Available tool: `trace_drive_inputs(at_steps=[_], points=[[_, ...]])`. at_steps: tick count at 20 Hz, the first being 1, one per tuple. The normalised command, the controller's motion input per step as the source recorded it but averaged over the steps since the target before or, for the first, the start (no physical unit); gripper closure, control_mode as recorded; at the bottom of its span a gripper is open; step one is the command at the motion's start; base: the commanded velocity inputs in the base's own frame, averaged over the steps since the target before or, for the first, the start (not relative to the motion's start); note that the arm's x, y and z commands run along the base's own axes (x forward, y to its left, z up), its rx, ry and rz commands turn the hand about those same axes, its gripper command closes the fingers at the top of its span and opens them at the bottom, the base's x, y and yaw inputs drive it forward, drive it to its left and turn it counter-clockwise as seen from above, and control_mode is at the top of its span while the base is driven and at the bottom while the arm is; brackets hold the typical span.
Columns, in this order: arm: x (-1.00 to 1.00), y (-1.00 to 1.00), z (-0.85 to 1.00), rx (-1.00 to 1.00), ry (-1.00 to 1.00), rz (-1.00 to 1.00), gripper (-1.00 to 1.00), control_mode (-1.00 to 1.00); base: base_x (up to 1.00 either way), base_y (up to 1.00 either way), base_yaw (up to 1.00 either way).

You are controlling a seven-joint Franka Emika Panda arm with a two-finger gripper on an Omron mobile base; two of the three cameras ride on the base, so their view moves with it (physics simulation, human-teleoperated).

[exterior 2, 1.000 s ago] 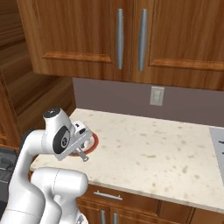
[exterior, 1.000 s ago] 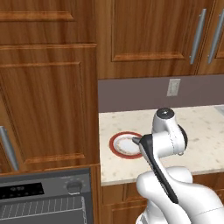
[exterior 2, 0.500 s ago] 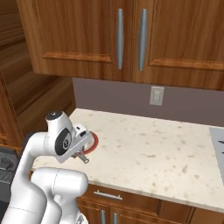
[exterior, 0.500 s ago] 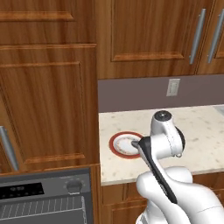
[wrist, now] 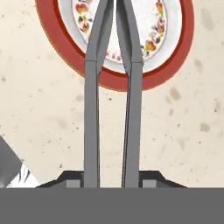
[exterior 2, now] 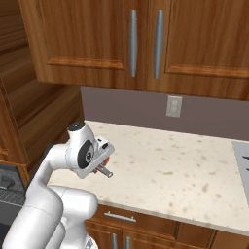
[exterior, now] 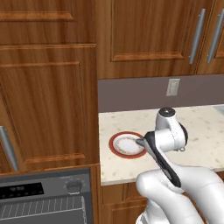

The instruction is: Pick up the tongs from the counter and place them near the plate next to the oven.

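Since a second ago my arm has shifted sideways. Tongs [wrist: 111,100] sit clamped in my gripper [wrist: 111,177], their long arms pointing straight out over the plate's rim. Beige counter [exterior 2: 194,170] lies below; the oven [exterior: 43,201] is left, under brown cabinets.

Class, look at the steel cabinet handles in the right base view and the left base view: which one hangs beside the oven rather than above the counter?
The handle at the left base view's far left edge, on the tall wood panel just above the oven. The others sit on upper cabinet doors over the counter or on the drawer and doors below it.
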Motion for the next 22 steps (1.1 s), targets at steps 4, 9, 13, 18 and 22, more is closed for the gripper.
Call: trace_drive_inputs(at_steps=[4,9,13,18,22], points=[[0.39,-0.5,-0.46,0.0,0.0,0.13,1.0,-1.0,0.0,0.0,0.0],[0.07,-0.6,-0.5,0.03,0.0,0.23,1.0,-1.0,0.0,0.0,0.0],[0.04,-0.66,-0.44,0.06,0.0,0.26,1.0,-1.0,0.0,0.0,0.0],[0.15,-0.47,-0.33,0.03,0.0,0.19,1.0,-1.0,0.0,0.0,0.0],[0.19,-0.27,-0.14,0.02,0.0,0.13,1.0,-1.0,0.0,0.0,0.0]])
